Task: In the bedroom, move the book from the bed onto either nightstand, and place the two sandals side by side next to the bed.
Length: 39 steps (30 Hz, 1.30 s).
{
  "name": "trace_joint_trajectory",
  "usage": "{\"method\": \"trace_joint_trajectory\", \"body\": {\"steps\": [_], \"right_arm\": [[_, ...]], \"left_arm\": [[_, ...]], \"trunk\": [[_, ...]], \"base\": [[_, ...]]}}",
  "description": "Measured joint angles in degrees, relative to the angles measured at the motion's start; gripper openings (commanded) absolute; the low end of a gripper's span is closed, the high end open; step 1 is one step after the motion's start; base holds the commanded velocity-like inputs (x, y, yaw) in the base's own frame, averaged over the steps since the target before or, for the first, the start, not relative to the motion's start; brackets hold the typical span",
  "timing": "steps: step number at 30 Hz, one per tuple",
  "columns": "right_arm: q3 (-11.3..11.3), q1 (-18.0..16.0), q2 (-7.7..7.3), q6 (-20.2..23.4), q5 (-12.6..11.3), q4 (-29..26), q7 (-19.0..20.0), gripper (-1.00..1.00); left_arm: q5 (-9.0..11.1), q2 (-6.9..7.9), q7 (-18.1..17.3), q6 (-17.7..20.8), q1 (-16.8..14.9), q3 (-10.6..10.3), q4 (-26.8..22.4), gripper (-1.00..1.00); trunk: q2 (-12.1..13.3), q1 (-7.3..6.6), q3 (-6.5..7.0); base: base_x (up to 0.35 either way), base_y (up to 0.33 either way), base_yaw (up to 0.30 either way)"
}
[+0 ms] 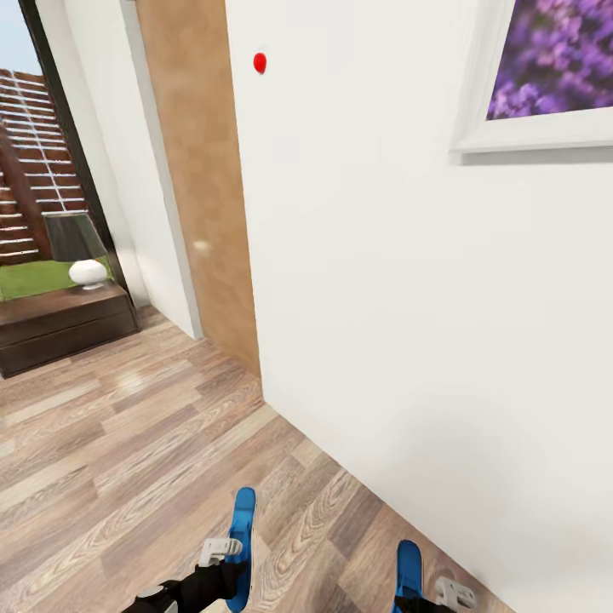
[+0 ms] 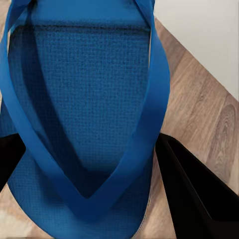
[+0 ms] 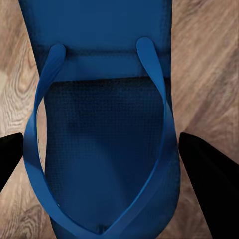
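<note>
Each of my grippers carries one of the two bright blue sandals above the wood-plank floor. At the bottom of the head view my left gripper (image 1: pixel 223 552) is shut on the left sandal (image 1: pixel 243 536). The left wrist view has its sole and straps (image 2: pixel 89 99) between the black fingers (image 2: pixel 199 199). My right gripper (image 1: pixel 427 596) is shut on the other sandal (image 1: pixel 409 569), seen close up (image 3: pixel 104 124) between that gripper's fingers (image 3: pixel 209 184). A dark brown nightstand (image 1: pixel 60 323) stands at the far left. The book and the bed are out of view.
A white wall (image 1: pixel 383 298) stands close ahead and to the right, with a framed purple picture (image 1: pixel 545 77). A light wooden panel (image 1: pixel 200 170) is beside it. A lamp (image 1: pixel 81 247) sits on the nightstand before a window (image 1: pixel 34 170). Open floor (image 1: pixel 128 443) lies to the left.
</note>
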Motion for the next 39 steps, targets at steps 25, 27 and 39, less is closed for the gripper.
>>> {"method": "trace_joint_trajectory", "body": {"steps": [25,27,39], "right_arm": [[0.0,0.0,-0.01,0.0,0.0,0.0,0.0,-1.00],[0.0,0.0,-0.01,0.0,0.0,0.0,0.0,-1.00],[0.0,0.0,-0.02,0.0,0.0,0.0,0.0,-1.00]], "left_arm": [[0.0,0.00,0.0,0.0,0.0,0.0,0.0,-1.00],[0.0,0.00,0.0,0.0,0.0,0.0,0.0,-1.00],[0.0,0.00,0.0,0.0,0.0,0.0,0.0,-1.00]], "trunk": [[0.0,0.01,0.00],[0.0,0.01,0.00],[0.0,0.01,0.00]], "base": [[0.002,0.000,0.292],[0.000,0.000,0.292],[0.000,0.000,0.292]]}}
